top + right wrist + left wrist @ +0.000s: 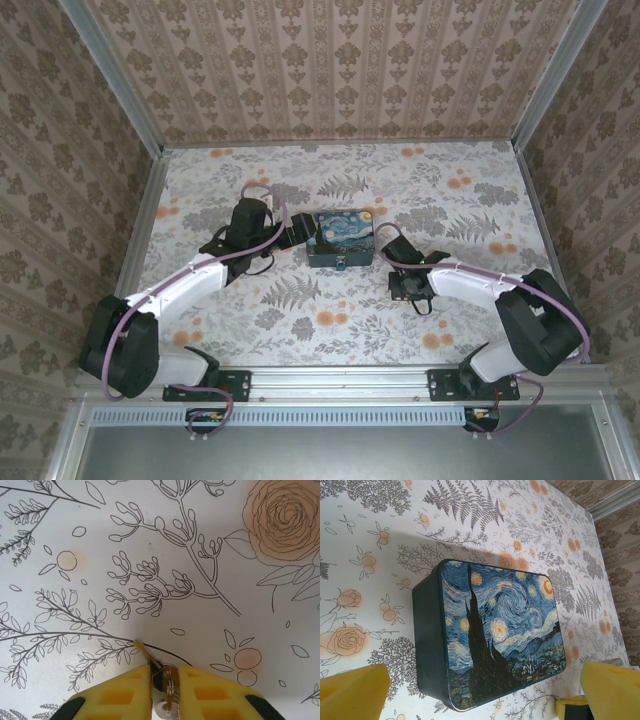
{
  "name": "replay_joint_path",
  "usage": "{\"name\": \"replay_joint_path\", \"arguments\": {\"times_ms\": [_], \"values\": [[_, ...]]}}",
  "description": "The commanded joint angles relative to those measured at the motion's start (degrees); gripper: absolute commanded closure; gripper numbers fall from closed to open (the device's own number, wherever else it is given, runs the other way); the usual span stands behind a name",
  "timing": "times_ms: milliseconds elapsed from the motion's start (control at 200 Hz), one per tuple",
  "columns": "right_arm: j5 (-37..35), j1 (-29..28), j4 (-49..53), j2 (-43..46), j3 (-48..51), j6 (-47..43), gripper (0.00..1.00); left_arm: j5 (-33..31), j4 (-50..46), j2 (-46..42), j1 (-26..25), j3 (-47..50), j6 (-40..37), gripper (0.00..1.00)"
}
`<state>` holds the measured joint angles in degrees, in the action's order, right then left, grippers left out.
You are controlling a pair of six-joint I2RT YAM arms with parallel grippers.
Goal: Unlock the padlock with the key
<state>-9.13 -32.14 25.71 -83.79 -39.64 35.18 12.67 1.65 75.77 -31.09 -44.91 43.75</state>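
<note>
Gripping the key (161, 680) between its jaws, right pincer (164, 670), left pincer (485, 667) spread wide

Painted box (490, 630) sits, seemingly untouched, before the spread left gripper (485, 680).

2 white-and-black arms (190, 278), purple cables (262, 186), yellow ribbed fingers (120, 695)

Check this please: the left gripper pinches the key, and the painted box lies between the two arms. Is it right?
No: it is the right gripper that pinches the key, as the right wrist view shows. The rest holds.
</note>
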Motion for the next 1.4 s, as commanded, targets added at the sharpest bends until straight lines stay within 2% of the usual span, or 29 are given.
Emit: {"name": "replay_joint_path", "arguments": {"times_ms": [0, 140, 615, 1205, 1395], "values": [[6.61, -1.08, -2.77, -1.91, 3.66, 2.04, 0.89, 0.43, -1.36, -0.93, -0.11, 0.26, 0.21, 0.0], [8.19, -1.08, -4.63, -0.33, 4.95, 2.52, 1.0, 0.52, -1.27, -0.4, -0.11, 0.43, 0.79, 0.0], [14.93, 0.24, -16.52, 12.38, 12.8, 8.27, 1.0, 0.84, -0.93, 0.96, -0.28, 1.4, 0.69, 0.0], [18.11, 0.23, -25.09, 16.31, 16.94, 14.51, 1.0, 2.78, 1.31, 1.34, -2.6, 3.93, 1.89, 0.0], [20.14, 0.15, -29.3, 16.9, 15.7, 18.16, 1.0, 5.98, 6.1, 1.46, -3.79, 5.46, 5.15, 0.0]]}}
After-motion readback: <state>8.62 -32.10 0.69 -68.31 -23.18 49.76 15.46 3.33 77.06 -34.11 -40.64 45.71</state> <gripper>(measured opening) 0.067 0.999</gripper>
